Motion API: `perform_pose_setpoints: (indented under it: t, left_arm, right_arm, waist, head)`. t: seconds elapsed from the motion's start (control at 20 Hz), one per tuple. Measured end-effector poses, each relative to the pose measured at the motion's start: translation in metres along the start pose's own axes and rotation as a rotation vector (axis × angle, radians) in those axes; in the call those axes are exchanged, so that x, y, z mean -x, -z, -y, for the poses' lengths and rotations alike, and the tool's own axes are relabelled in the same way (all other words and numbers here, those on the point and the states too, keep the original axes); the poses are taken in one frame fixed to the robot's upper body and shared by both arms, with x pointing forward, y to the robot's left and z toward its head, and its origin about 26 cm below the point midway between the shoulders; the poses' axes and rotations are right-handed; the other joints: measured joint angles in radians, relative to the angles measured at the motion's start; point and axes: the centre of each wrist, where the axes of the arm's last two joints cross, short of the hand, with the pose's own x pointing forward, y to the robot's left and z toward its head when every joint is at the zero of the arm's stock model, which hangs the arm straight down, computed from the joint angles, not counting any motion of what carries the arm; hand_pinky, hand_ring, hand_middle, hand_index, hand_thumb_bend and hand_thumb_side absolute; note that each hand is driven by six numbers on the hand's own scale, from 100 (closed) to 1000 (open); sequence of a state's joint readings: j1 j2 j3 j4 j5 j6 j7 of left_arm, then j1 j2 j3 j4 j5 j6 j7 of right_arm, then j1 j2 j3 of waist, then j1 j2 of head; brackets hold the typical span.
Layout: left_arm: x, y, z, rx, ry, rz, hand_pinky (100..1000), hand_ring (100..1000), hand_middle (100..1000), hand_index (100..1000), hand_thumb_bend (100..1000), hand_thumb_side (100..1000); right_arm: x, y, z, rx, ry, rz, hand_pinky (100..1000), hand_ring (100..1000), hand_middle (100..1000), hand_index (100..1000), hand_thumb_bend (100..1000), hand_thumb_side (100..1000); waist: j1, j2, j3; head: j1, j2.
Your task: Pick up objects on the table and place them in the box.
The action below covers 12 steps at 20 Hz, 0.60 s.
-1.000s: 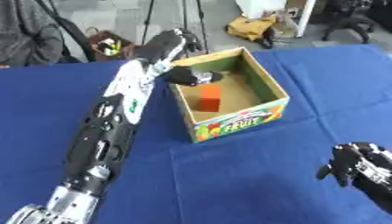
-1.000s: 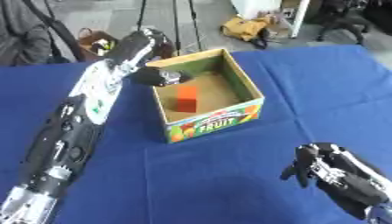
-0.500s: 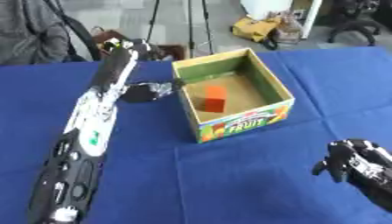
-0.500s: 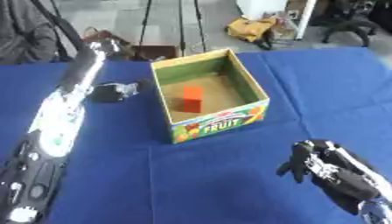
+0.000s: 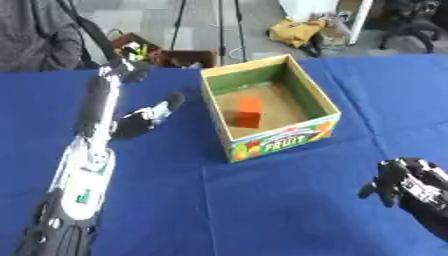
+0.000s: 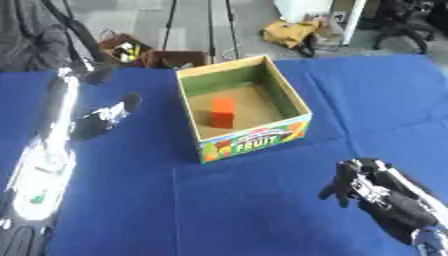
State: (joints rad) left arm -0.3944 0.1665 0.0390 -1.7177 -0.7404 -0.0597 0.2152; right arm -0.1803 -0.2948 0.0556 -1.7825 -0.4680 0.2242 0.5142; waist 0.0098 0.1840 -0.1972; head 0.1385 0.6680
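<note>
Blue-cloth surface (image 5: 262, 210), open cardboard box with green inner walls and a "FRUIT" print (image 5: 280, 142) near centre, nothing blocking its mouth.
Orange rectangular block (image 5: 248, 111) stands inside the box on its floor, apart from both hands. Left robot hand (image 5: 149, 116) hangs over the surface just left of the box, fingers relaxed, holding nothing; its arm runs up from the lower-left corner. Right robot hand (image 6: 367, 182) sits at the lower right, fingers curled, nothing in it. Behind the surface: grey floor, black tripod legs (image 5: 229, 30), yellow bag (image 5: 302, 31), brown box of clutter (image 5: 166, 54).
</note>
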Motion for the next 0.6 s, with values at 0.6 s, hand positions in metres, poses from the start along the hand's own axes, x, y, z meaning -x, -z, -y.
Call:
perform_pose_setpoints:
  t: [0.6]
  left_arm:
    - [-0.012, -0.012, -0.011, -0.042, -0.192, -0.130, 602, 570, 537, 683, 657, 796]
  right_arm:
    - [0.001, -0.001, 0.000, 0.003, 0.002, -0.003, 576, 325, 340, 365, 100, 264]
  waist:
    - [-0.003, 0.000, 0.007]
  head:
    - [0.053, 0.053]
